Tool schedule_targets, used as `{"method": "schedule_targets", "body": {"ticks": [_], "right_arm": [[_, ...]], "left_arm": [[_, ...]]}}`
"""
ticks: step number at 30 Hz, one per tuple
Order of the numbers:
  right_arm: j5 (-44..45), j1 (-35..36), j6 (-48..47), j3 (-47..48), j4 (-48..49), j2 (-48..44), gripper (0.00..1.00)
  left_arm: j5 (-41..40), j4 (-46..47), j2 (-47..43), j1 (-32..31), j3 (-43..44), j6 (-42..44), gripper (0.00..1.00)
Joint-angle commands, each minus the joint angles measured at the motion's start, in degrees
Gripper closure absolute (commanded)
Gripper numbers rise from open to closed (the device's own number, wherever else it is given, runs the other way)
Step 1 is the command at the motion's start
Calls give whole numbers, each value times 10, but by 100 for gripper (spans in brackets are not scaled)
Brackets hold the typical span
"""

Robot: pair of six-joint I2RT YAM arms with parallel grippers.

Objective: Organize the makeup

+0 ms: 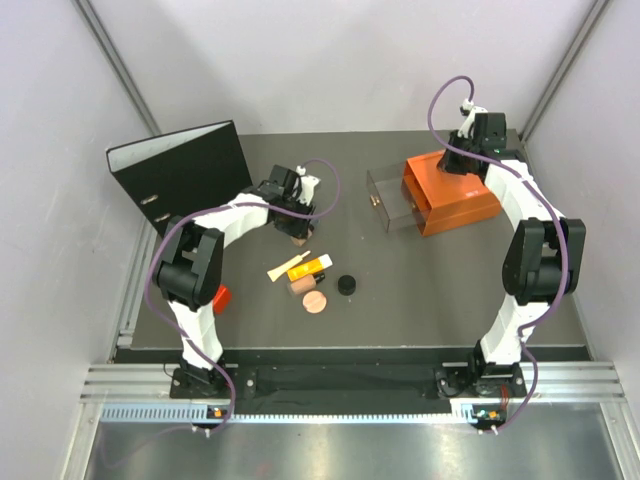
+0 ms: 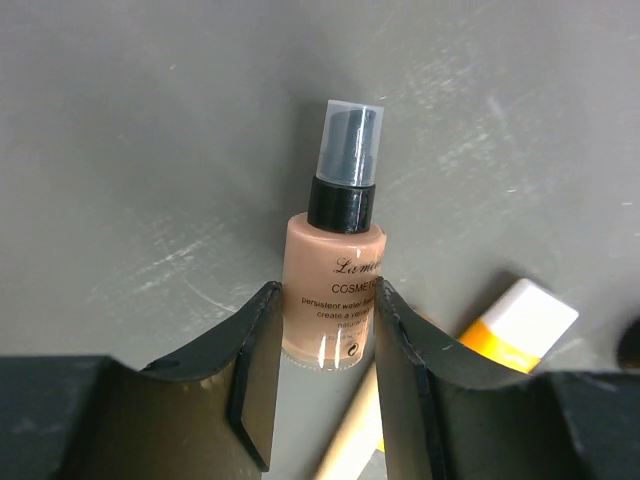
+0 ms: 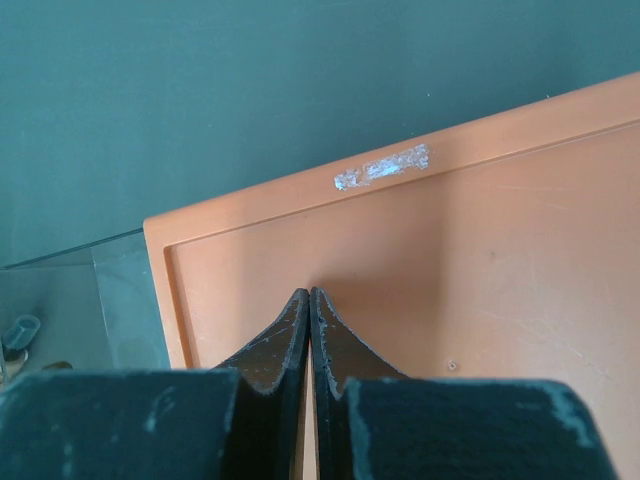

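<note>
Black binder (image 1: 185,170) stands upright at the far left of the dark tabletop (image 1: 420,290), and a small red object (image 1: 221,297) lies nearer, partly hidden behind the left arm. The left end effector (image 2: 328,305) is pinching a foundation bottle (image 2: 335,250) low on its peach glass body. Its black collar and clear cap point away from the wrist. Whether the bottle touches the surface cannot be told.

Just in front of it, near the middle, lies the rest of the makeup. A cream stick (image 1: 287,265) sits beside an orange-yellow tube (image 1: 308,268), with a round pink-tan compact (image 1: 315,302) nearer the arms and a small black jar (image 1: 346,285) to its right, apart from the others.

Further right, a clear drawer (image 1: 388,200) stands pulled out from the left side of the orange box (image 1: 455,195). The right end effector (image 3: 309,300) is at the box's top, its fingers pressed together and gripping nothing.
</note>
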Motion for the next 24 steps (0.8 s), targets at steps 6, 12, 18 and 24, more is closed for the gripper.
{"method": "schedule_targets", "body": {"ticks": [6, 12, 18, 24], "right_arm": [[3, -2, -11, -9, -65, 35, 100], [1, -2, -9, -6, -65, 37, 100], [3, -2, -11, -10, -65, 37, 100], [3, -2, -10, -11, -63, 38, 100]], "left_arm": [[77, 67, -6, -4, 125, -85, 100], [113, 123, 8, -20, 193, -156, 100], [132, 146, 51, -69, 291, -190, 100], [140, 159, 107, -123, 369, -220, 100]]}}
